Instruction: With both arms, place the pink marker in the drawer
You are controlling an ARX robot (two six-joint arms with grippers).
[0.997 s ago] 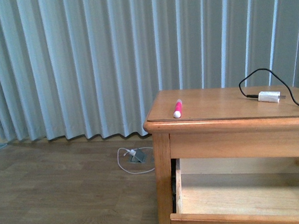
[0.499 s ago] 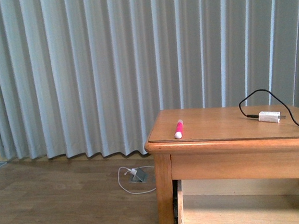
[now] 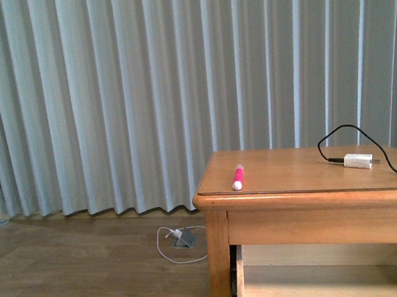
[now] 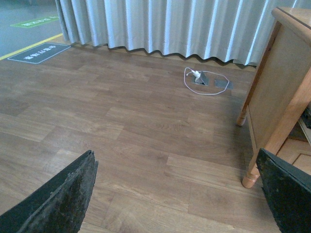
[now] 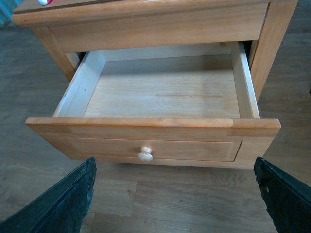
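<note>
The pink marker (image 3: 237,176) lies on the cabinet top (image 3: 291,172) near its left front corner, white end toward me. A sliver of it shows in the right wrist view (image 5: 48,2). The drawer (image 5: 160,92) is pulled out wide and empty, its pale knob (image 5: 145,154) on the front panel; its inside also shows in the front view (image 3: 321,283). My right gripper (image 5: 175,204) is open in front of the drawer, above the floor, holding nothing. My left gripper (image 4: 180,199) is open above the floor, left of the cabinet, empty. Neither arm shows in the front view.
A white plug adapter (image 3: 358,160) with a black cable lies on the cabinet top at the right. A white cable and grey floor socket (image 3: 182,239) lie on the wooden floor by the curtain (image 3: 145,90). The cabinet's leg (image 4: 252,177) stands near the left gripper.
The front view has tilted upward: the cabinet and marker sit lower in the picture and less of the open drawer shows. The marker has not moved on the cabinet top.
</note>
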